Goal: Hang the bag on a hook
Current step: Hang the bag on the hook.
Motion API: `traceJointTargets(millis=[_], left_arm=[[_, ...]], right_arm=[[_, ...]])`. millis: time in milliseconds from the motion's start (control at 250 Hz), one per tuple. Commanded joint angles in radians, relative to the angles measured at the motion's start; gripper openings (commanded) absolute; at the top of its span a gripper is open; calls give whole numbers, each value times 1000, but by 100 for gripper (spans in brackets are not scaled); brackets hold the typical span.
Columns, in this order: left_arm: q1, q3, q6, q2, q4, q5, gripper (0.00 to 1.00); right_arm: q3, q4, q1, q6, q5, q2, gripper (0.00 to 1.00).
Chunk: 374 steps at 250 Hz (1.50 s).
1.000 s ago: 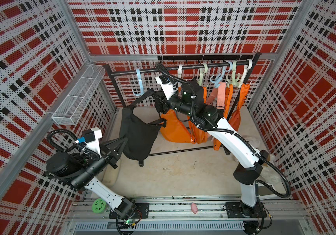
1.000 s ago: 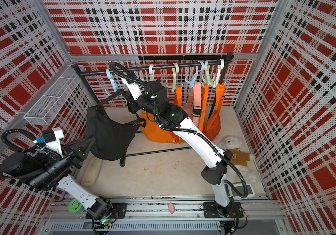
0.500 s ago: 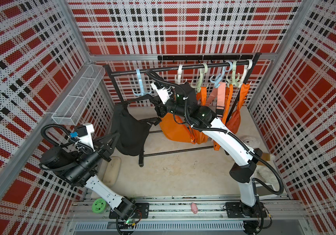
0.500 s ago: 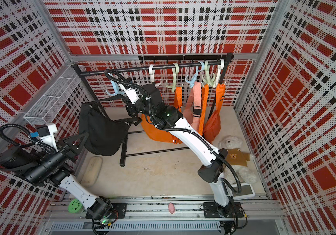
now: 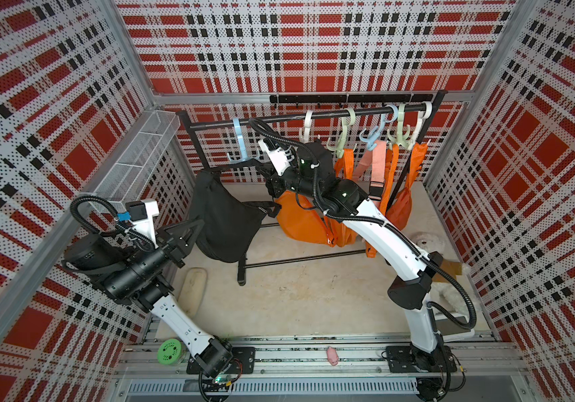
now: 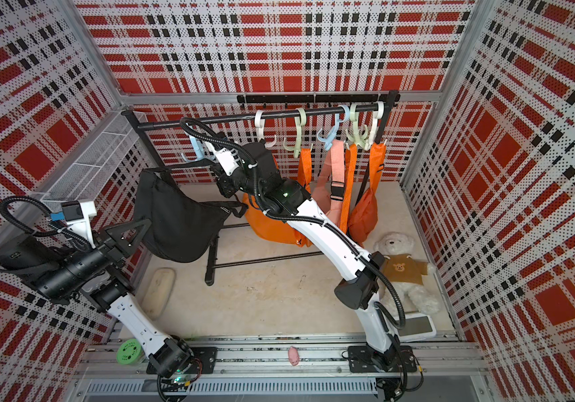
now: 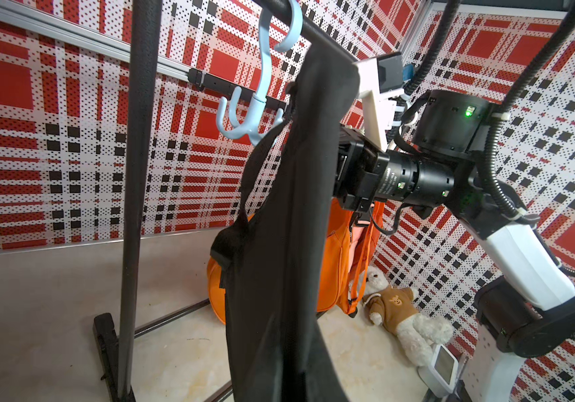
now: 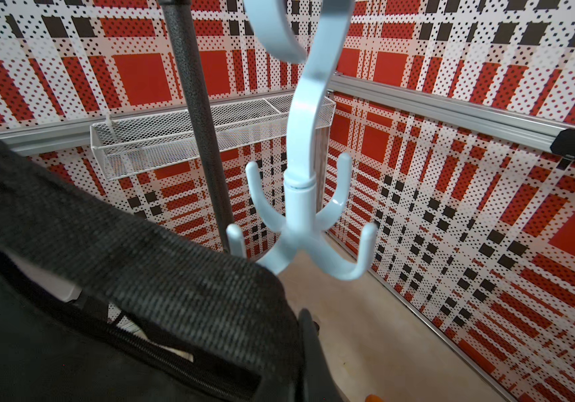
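Fingers (image 5: pixel 179 231) of left gripper (image 5: pixel 198 225) and right gripper (image 5: pixel 268 172), clenched on the black fabric bag (image 5: pixel 223 215), have swung its strap (image 8: pixel 174 264) left to the pale-blue four-pronged plastic hook (image 5: pixel 240 153), nearly hooked.

Place: a robot test cell in a lab, not a lived-in room.
Walls: perforated panels (image 5: pixel 313 45) in red, black and white plaid on three sides.
Frame: bare aluminium profiles (image 5: pixel 209 99) along the walls.
Front: slotted rail (image 5: pixel 289 356) with two arm bases (image 5: pixel 414 360) bolted on.
Props: clothes rack (image 5: pixel 331 114) with plastic hooks (image 5: pixel 238 137), and a wire basket (image 5: pixel 139 156) on the wall.
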<state>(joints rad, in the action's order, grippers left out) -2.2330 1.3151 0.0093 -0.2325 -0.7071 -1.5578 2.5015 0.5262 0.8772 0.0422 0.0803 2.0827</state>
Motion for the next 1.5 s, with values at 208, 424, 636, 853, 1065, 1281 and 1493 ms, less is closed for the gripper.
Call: traceJointTargets(millis=[208, 424, 636, 853, 1065, 1281, 1493], left_arm=[[-30, 77, -180, -48, -227, -195, 0], [-51, -14, -140, 33, -140, -198, 0], [-53, -6, -129, 42, -139, -199, 0], [-79, 93, -194, 5, -262, -200, 0], [-85, 176, -208, -35, -331, -201, 0], [-96, 197, -222, -54, -354, -200, 0], [-113, 152, -260, -16, -364, -201, 0]], right_arm=[[107, -36, -16, -1, -2, 71, 0], [141, -35, -20, -5, -7, 120, 0], [149, -61, -21, -13, -15, 137, 0], [149, -92, -21, -25, -23, 139, 0], [147, -113, -23, -27, -64, 131, 0], [131, -147, -35, -43, -82, 115, 0], [147, -149, -40, -39, -82, 139, 0]])
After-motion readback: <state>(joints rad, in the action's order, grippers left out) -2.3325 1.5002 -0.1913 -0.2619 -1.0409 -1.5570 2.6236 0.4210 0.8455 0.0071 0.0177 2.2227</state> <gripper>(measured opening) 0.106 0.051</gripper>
